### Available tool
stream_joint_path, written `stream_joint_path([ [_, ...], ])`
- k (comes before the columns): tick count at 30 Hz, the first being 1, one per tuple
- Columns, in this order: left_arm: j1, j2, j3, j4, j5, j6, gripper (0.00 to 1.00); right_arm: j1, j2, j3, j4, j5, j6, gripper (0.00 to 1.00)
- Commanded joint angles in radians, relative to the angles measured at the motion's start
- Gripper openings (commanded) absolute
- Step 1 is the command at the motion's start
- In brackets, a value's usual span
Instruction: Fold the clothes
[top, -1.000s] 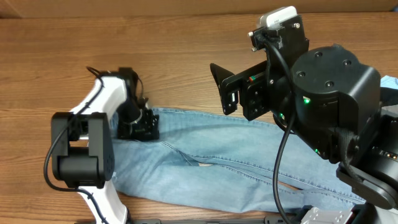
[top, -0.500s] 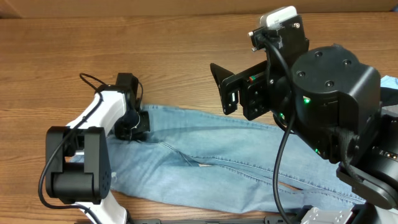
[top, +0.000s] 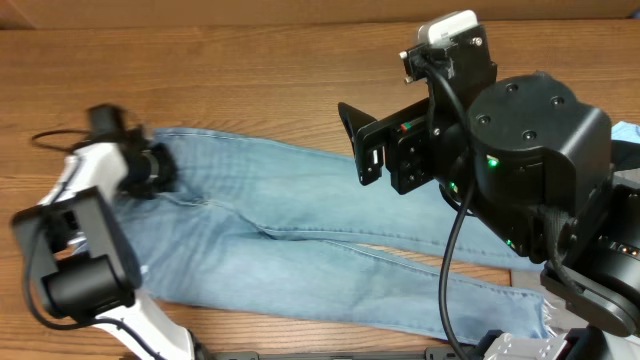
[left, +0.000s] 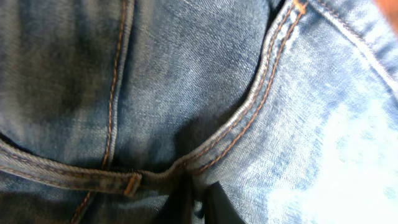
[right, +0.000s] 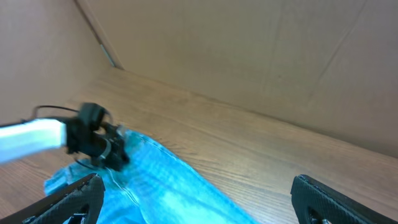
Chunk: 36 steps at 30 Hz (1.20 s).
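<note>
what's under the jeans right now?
The wooden table and, by the leg ends, a grey surface show around the jeans, which lie spread on the table. Anything beneath the denim is covered. The right arm also hides part of the legs in the overhead view.

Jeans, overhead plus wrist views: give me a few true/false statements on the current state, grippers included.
1. The jeans lie stretched lengthwise across the wooden table. True.
2. The right gripper is clamped on a trouser leg. False: its jaws are wide open, it holds nothing and it hangs well above the denim.
3. The left gripper is closed on the denim at the jeans' waist end. True.
4. The jeans are folded in half. False: they are laid out at full length, with both legs running off to the right.
</note>
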Motion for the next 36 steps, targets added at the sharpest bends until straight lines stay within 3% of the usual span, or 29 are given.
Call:
stream_joint_path([
  [1, 0.074, 0.014, 0.105, -0.074, 0.175, 0.119, 0.25, -0.004, -0.004, 0.014, -0.005, 0.006, 0.019, 1.0],
  [4, 0.095, 0.014, 0.183, -0.172, 0.174, 0.163, 0.48, -0.004, -0.004, 0.014, -0.013, 0.006, 0.022, 1.0],
  [10, 0.111, 0.014, 0.274, -0.223, 0.123, 0.162, 0.69, -0.004, -0.004, 0.014, -0.025, 0.006, 0.026, 1.0],
  [14, 0.102, 0.015, 0.269, -0.207, -0.037, 0.162, 1.0, -0.004, -0.004, 0.014, -0.032, 0.006, 0.026, 1.0],
  [19, 0.102, 0.015, 0.269, -0.159, -0.172, 0.162, 1.0, -0.004, -0.003, 0.014, -0.034, 0.006, 0.03, 1.0],
  [29, 0.084, 0.046, 0.249, -0.156, -0.135, 0.203, 0.94, -0.004, -0.004, 0.014, -0.05, -0.002, 0.053, 1.0],
  [33, 0.089, 0.098, 0.249, -0.145, -0.133, 0.202, 0.85, -0.004, -0.004, 0.014, -0.063, -0.002, 0.056, 1.0],
  [36, 0.09, 0.131, 0.249, -0.143, -0.089, 0.226, 0.69, -0.004, -0.004, 0.014, -0.071, -0.005, 0.063, 1.0],
])
